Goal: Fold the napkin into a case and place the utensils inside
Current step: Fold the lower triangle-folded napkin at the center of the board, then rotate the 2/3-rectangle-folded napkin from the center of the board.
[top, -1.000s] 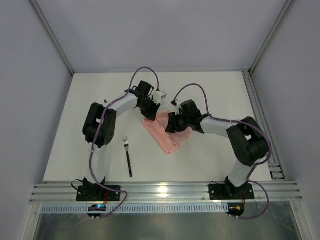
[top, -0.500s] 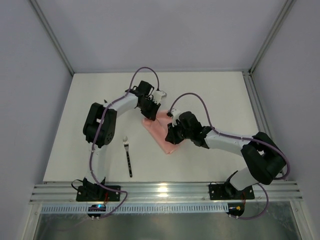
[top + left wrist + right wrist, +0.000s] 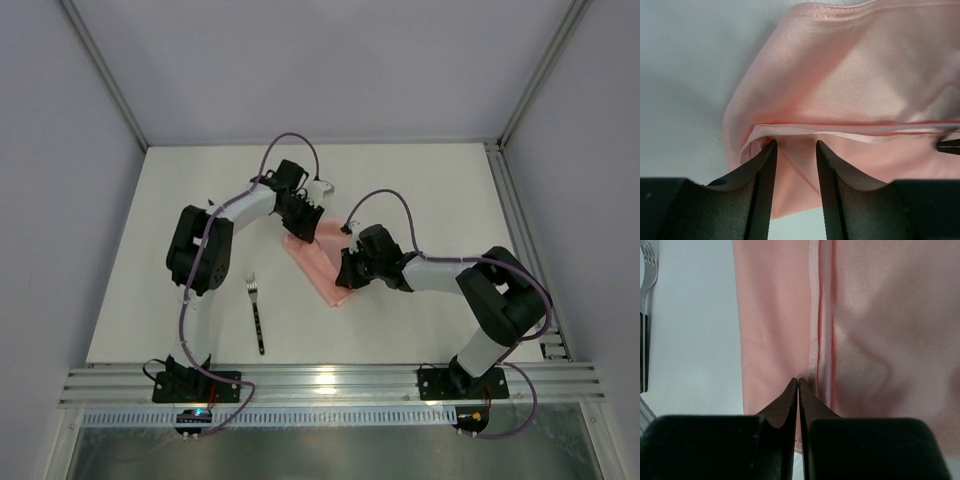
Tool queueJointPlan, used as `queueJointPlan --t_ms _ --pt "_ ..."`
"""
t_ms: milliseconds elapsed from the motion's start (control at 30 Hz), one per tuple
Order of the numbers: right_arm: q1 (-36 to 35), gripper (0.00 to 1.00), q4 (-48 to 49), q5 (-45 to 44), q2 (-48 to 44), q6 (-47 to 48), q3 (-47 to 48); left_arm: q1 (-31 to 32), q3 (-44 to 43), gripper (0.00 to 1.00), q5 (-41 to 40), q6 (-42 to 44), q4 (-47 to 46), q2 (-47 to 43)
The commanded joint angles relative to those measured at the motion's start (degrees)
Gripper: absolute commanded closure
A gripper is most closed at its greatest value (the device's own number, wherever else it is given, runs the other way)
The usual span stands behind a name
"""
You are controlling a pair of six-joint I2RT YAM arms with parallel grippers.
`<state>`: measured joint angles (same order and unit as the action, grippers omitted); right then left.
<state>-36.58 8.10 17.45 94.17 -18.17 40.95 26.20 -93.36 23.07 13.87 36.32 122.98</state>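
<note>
While both arms reached out over the white table (image 3: 430,190), we saw from above the napkin (image 3: 318,263) lying only partly folded, a broad pink piece. It slanted from far left to near right at the table's middle. The left gripper (image 3: 304,230) was down on the napkin's far end and the right gripper (image 3: 344,280) on its near end. The fork (image 3: 257,312) lay alone to the left of the napkin, well apart from it, tines pointing away from the arm bases.

From the left wrist, we saw the left gripper (image 3: 794,150) with its two dark fingers (image 3: 760,190) parted by a narrow gap. Their tips sat at a folded hem running across the napkin (image 3: 865,75). Pink cloth showed flat in the gap, and the fingers were not closed on it.

From the right wrist, the right gripper (image 3: 798,385) had its fingers pressed tight together, tips resting on a stitched hem of the napkin (image 3: 880,315) that ran straight away from the camera. Whether any cloth was caught between them we could not tell. At the left edge lay the fork (image 3: 647,270), silvery tines on bare table beside the cloth.
</note>
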Motion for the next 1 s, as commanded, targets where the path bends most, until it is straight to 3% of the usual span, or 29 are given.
queueJointPlan --t_ms 0,267,567,700,967 --pt "0.6 0.94 1.4 -1.1 1.5 -3.0 -0.1 0.2 -1.9 0.60 4.1 -0.1 2.0 -3.7" --pt "2.9 0.94 3.9 2.1 1.0 -5.3 -1.0 0.6 0.4 0.53 12.6 2.4 4.4 -12.4" --pt "4.3 0.94 7.4 4.7 2.1 -8.3 -1.4 4.3 3.6 0.59 7.8 2.1 10.4 -9.6" --pt "4.3 0.93 7.2 6.6 1.4 -7.9 -0.4 5.8 7.8 0.60 3.3 1.3 8.1 -9.0" --pt "6.9 0.84 -1.4 6.5 -3.1 -6.4 5.5 7.3 6.1 0.59 -2.1 -0.9 2.7 -4.4"
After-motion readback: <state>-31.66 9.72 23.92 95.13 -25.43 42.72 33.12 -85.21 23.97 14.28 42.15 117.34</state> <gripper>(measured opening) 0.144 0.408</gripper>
